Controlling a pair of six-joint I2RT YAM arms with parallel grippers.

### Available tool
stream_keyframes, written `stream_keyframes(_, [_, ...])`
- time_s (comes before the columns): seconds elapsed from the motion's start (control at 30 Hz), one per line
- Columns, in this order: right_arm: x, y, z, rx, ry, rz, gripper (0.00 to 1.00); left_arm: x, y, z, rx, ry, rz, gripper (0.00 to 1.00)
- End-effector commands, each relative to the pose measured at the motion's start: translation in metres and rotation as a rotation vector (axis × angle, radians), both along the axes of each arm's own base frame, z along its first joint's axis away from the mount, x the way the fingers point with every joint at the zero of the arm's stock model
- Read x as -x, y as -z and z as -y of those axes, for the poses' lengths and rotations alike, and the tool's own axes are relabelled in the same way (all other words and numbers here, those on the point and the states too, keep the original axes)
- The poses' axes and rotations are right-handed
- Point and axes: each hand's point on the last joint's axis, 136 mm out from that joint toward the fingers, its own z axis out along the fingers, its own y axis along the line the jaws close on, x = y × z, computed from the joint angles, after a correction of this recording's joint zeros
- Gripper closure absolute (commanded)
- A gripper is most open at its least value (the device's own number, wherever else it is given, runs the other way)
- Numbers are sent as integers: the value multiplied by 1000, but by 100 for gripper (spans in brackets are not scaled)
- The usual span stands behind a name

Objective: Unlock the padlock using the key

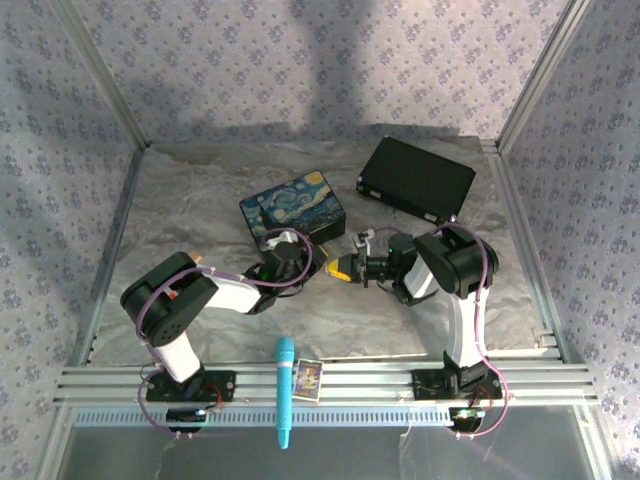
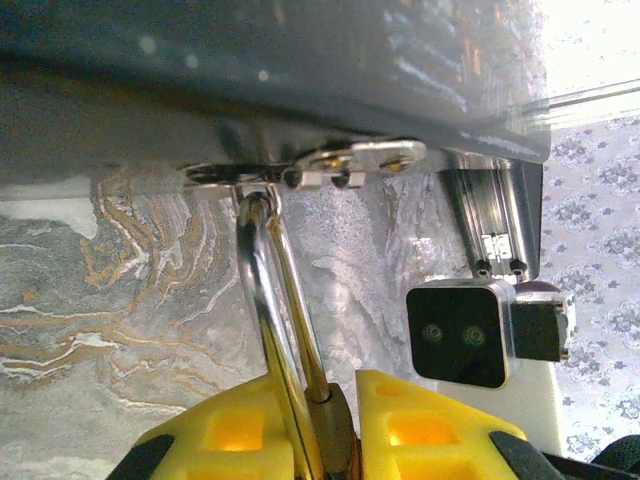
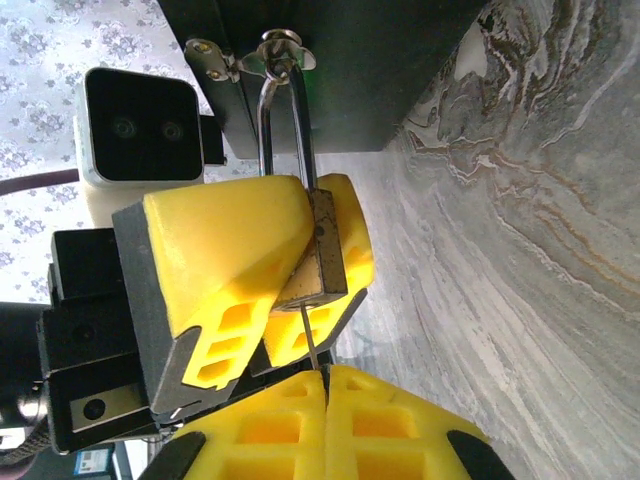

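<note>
The left tool (image 2: 322, 400) is pressed onto the padlock (image 3: 318, 262), with one yellow finger on each side of the brass body. From the body, the thin silver shackle (image 2: 262, 290) runs toward 12 o'clock in the left wrist view. It passes through a small metal hasp (image 3: 285, 42) on the dark edge of the tin (image 1: 295, 208). In the top view the tin lies on the table (image 1: 200, 200), and the two tools meet just off its 5 o'clock corner.

In the right wrist view the padlock sits at 12 o'clock from the right tool (image 3: 325, 385). The key (image 3: 310, 345) shows as a thin pale stem running from the padlock's underside toward 6 o'clock. Its lower end disappears between the right tool's yellow fingers, which are pinched together on it. I cannot tell how far the key goes into the lock.

A cyan pen (image 1: 285, 390) lies across the front rail at 6 o'clock from the tin, with a small card (image 1: 308, 380) just at its 3 o'clock. A black case (image 1: 415, 178) rests on the table at 2 o'clock from the tin.
</note>
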Motion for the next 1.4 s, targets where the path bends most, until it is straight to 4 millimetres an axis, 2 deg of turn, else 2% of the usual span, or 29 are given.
stream_keyframes(0.0, [-24, -5, 5, -18, 67, -16, 100, 37, 22, 13, 11, 120, -176, 100])
stream_keyframes(0.23, [-26, -4, 1, -25, 57, -47, 100, 35, 16, 14, 22, 112, -158, 100])
stream_keyframes(0.4, [-19, -5, -10, -21, 56, -46, 100, 31, 18, 15, 48, 75, -181, 100])
stream_keyframes(0.57, [-17, 6, 5, 20, 151, -53, 100, 29, 32, 2, 42, -23, -255, 100])
stream_keyframes(0.7, [-18, 8, 16, 47, 236, -50, 100, 29, 45, -6, -52, -65, -291, 90])
stream_keyframes(0.87, [-19, 28, 30, 113, 409, -109, 100, 26, 51, -6, -46, -89, -299, 91])
stream_keyframes(1.0, [-19, 26, 22, 150, 470, -55, 100, 28, 59, -5, -107, -84, -316, 81])
stream_keyframes(1.1, [-19, 25, 13, 182, 451, -5, 100, 30, 67, -10, -128, -98, -337, 80])
stream_keyframes(1.27, [-20, 19, 14, 165, 461, 25, 100, 36, 72, -14, -96, -108, -340, 75])
stream_keyframes(1.37, [-18, 22, 16, 183, 461, 18, 100, 39, 71, -19, -126, -113, -338, 70])
